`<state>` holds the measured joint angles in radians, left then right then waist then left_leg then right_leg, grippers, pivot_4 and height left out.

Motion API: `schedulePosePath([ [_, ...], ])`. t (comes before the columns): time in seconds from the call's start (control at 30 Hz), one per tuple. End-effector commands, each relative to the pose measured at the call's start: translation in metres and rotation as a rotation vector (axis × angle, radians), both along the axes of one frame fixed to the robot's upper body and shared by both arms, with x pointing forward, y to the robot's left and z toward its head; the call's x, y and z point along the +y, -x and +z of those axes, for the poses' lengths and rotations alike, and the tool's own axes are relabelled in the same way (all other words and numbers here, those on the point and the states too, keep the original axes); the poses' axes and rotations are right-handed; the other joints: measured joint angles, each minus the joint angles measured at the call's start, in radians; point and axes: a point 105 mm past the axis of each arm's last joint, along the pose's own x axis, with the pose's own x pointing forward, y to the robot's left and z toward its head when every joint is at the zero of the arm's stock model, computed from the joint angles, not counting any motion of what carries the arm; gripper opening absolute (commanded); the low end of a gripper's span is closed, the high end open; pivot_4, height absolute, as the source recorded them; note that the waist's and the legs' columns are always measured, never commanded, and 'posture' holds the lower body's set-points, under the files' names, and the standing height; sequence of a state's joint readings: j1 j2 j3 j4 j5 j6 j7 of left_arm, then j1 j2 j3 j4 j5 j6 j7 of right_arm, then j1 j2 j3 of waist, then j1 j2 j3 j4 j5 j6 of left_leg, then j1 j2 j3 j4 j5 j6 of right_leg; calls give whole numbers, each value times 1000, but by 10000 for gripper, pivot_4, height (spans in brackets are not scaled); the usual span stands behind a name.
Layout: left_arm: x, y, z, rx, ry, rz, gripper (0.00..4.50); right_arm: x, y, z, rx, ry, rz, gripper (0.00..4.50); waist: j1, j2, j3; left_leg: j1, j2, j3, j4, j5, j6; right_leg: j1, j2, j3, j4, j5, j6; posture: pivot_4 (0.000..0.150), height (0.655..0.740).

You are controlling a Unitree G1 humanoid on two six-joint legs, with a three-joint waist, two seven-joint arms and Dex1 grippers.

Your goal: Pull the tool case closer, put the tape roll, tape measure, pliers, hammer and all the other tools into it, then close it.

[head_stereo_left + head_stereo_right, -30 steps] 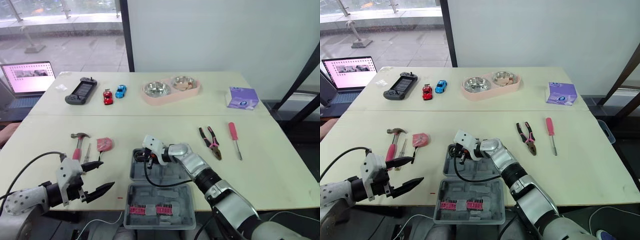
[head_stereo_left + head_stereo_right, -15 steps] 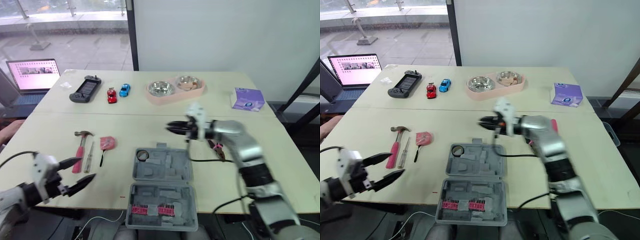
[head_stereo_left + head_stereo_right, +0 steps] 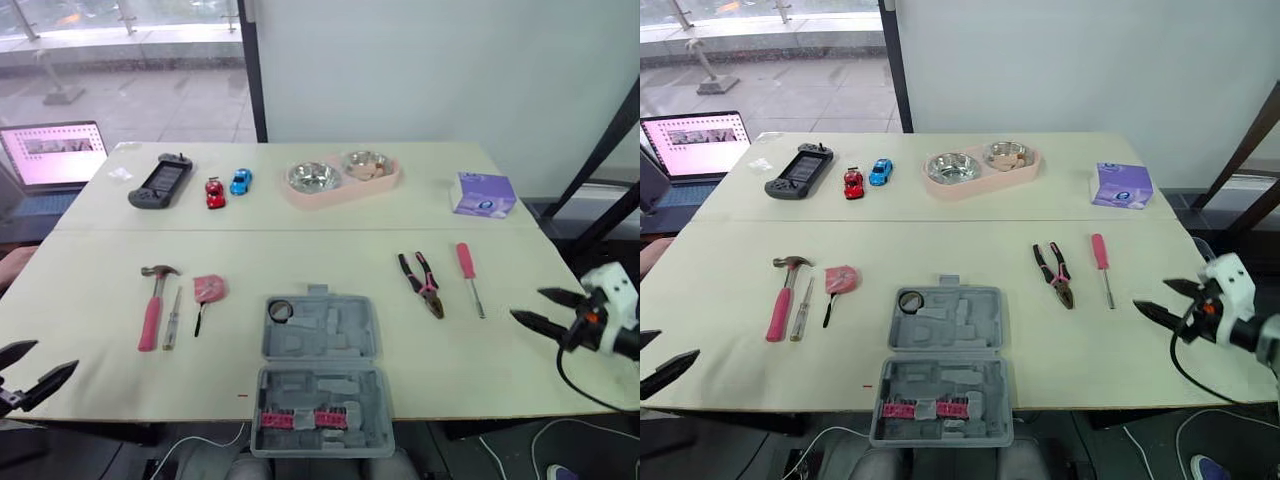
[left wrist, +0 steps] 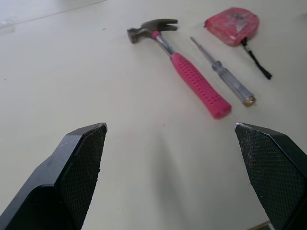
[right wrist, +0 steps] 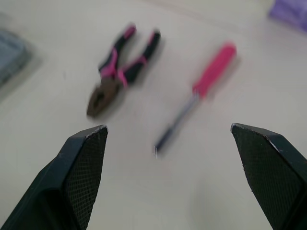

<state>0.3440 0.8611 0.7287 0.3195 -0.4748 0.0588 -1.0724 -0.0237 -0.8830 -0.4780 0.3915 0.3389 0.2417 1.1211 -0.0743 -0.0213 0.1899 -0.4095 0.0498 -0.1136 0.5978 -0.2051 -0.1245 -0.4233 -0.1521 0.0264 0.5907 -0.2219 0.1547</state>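
The grey tool case [image 3: 320, 370] lies open at the table's front middle, with a black tape roll [image 3: 280, 311] in its far left corner. Left of it lie a pink-handled hammer [image 3: 153, 305], a thin clear screwdriver [image 3: 173, 317] and a red tape measure [image 3: 209, 289]. Pink-and-black pliers [image 3: 421, 283] and a red screwdriver [image 3: 468, 275] lie to the case's right. My left gripper [image 3: 55, 356] hovers open at the front left corner, empty. My right gripper [image 3: 527, 304] stands open by the right edge, just right of the red screwdriver [image 5: 201, 91] and pliers [image 5: 120, 72].
Along the back sit a black game controller [image 3: 160, 181], a red toy car [image 3: 215, 193], a blue toy car [image 3: 241, 182], a pink double bowl [image 3: 340, 178] and a purple tissue box [image 3: 483, 194]. A laptop [image 3: 55, 160] stands beyond the left edge.
My right gripper has swung from the case's far left corner out to the right edge and opened; the tape roll stays in the case. My left gripper drew back toward the front left corner.
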Motion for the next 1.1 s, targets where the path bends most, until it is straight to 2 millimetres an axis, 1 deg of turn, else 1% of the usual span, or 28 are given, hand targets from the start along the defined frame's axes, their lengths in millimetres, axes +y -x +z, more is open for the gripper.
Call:
schedulePosePath([
  [0.03,5,0,-1,14,-25,-15,45000,-10,11,1,-51,-20,-21,44487,2,0,0,0,0,0,-1,0,0,0,0,0,0,1,-1,1500,7400],
  [0.1,4,-5,-2,13,-18,-27,45000,-11,16,-5,-43,-14,-24,44487,4,0,0,1,0,0,-3,0,0,-2,1,0,5,1,-1,1500,7400],
  [0.2,2,-11,-3,12,-14,-45,45000,-8,19,-10,-46,-13,-23,44487,6,1,0,2,0,-1,-4,0,0,-3,1,0,9,1,0,1500,7400],
  [0.53,-2,-24,-6,20,-23,-95,45000,-10,24,-14,-48,-2,-40,44487,8,0,0,2,0,-1,-3,0,0,-1,1,0,8,1,0,1500,7400],
  [0.67,-6,-29,-7,11,3,-91,45000,-4,21,-15,-59,1,-35,44487,7,0,0,2,0,-1,-3,0,0,-1,1,0,8,1,0,1500,7400],
  [0.73,-16,-33,-8,-19,74,-83,45000,13,14,-9,-79,16,21,44487,7,1,0,2,0,-1,-3,0,1,-1,1,0,9,1,0,1500,7400],
  [0.8,-34,-37,-14,-48,130,-78,45000,37,2,8,-139,-8,74,44487,6,4,0,2,0,-1,-3,0,1,-1,1,0,9,1,0,1500,7400],
  [0.87,-63,-41,-24,-50,186,-85,45000,76,-10,30,-185,-39,168,44487,5,4,0,3,0,-1,-2,1,0,0,1,0,9,1,0,1500,7400],
  [0.93,-85,-44,-27,-60,241,-86,45000,108,-14,43,-191,-64,257,44487,8,3,0,3,0,-1,-2,1,0,0,1,1,9,3,1,1500,7400],
  [1.03,-105,-57,-21,-116,325,-43,45000,140,-15,51,-178,-87,370,44487,33,-2,-2,3,1,-3,-1,1,0,0,3,0,11,5,3,1500,7400],
  [1.1,-112,-69,-15,-164,364,11,45000,161,-16,54,-167,-102,450,44487,54,-2,-2,3,1,-4,0,1,0,1,3,0,10,5,3,1500,7400],
])
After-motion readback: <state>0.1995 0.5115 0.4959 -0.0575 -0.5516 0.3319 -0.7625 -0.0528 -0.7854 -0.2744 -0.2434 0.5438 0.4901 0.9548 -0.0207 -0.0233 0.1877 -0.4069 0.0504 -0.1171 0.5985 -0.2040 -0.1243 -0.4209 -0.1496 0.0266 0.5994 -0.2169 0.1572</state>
